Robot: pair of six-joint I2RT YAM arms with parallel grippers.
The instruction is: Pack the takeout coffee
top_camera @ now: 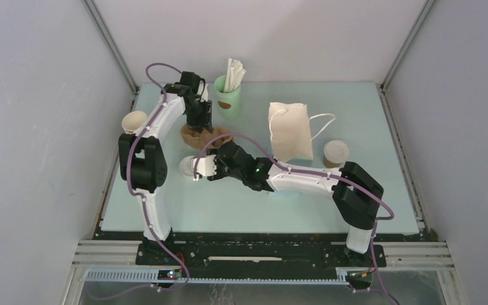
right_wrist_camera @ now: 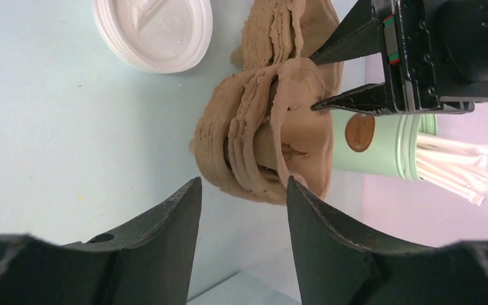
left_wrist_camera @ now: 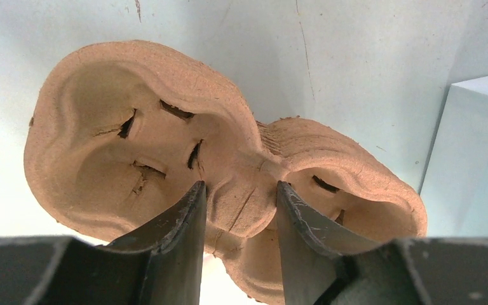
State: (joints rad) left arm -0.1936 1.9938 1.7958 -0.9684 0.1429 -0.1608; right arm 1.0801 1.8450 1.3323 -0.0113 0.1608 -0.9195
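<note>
**Takeout coffee: item record and surroundings**

**Item.** The takeout coffee (top_camera: 335, 152) is one short brown paper cup under a round white lid. It stands upright on the table (top_camera: 362, 105), at about 3 o'clock from the table's centre. No claw touches it and nothing lies on its lid.

**Adjacent.**
- A cream bag (top_camera: 289, 130) with white loop handles is just beside the cup at its 9 o'clock and is much the larger of the two.
- The right arm's forearm runs along the cup's 6 to 8 o'clock side, passing the near edge of the bag.

**Other stock.**
- A stack of pulp carrier trays (right_wrist_camera: 254, 127) sits at 10 o'clock from the table's centre.
- A pile of white lids (right_wrist_camera: 152, 28) is near the trays.
- A mint-green cup (top_camera: 227, 95) holding white sticks (top_camera: 234, 73) is at 11 o'clock.
- A stack of cream cups (top_camera: 133, 121) is at the table's 9 o'clock edge.

**Claws.**
- The left claw (left_wrist_camera: 238, 190) is clenched on the centre ridge of the top carrier tray, with one finger in each cup well.
- The right claw (right_wrist_camera: 241, 184) is released and holds nothing. It faces the edge of the tray stack.

**Markings.** The mint-green cup carries a round brown label (right_wrist_camera: 359, 132), and its print is too small to read.
</note>
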